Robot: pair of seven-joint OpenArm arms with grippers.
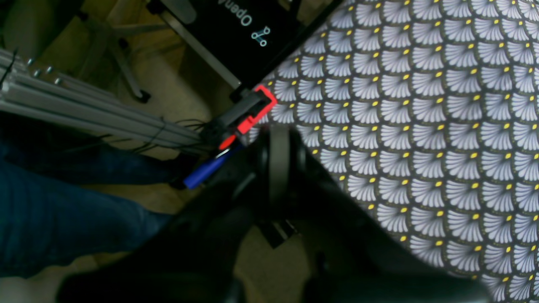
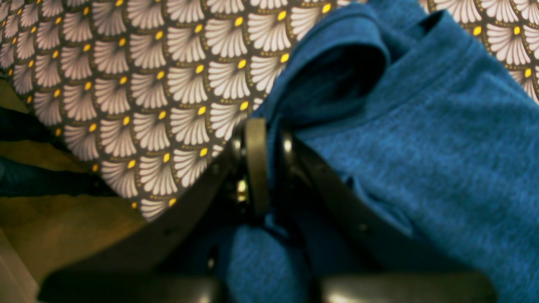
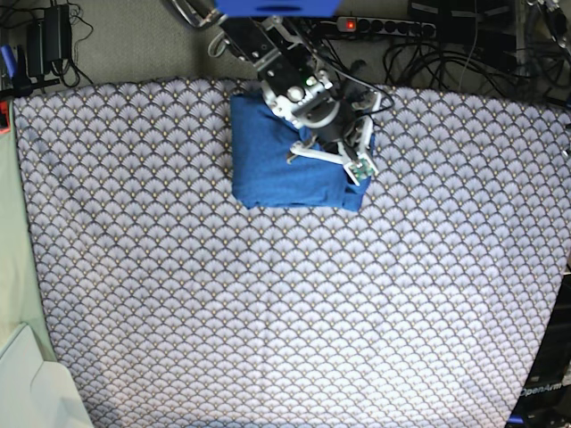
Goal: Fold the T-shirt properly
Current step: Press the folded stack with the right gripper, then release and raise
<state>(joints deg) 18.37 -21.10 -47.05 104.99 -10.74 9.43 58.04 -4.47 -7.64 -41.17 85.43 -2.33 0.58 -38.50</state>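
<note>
The T-shirt (image 3: 285,160) lies folded into a compact, roughly rectangular blue bundle near the far edge of the tabletop (image 3: 268,312), about at the centre from left to right in the base view. Its long axis runs left to right across that view, parallel to the far edge, and its left and near edges look fairly straight while the right end is more bunched. The scallop-patterned cover (image 3: 401,267) is spread over the whole tabletop beneath it.

The right fingers (image 2: 263,139) are at the shirt's right end in the base view, under the arm (image 3: 294,80) that reaches in from the far side. In the right wrist view they stand nearly together with a fold of the blue fabric pinched between them; a rolled, tube-like loop of the fabric rises just beyond the tips, and more cloth spreads to the right.

The left fingers (image 1: 278,139) are closed on nothing. The left wrist view shows them over the edge of the tabletop, beside a red and black clamp (image 1: 252,111) fixed at that edge. Next to the clamp is a blue handle (image 1: 204,172), and beyond the edge are grey metal rails (image 1: 84,109) and the floor (image 1: 177,97)
</note>
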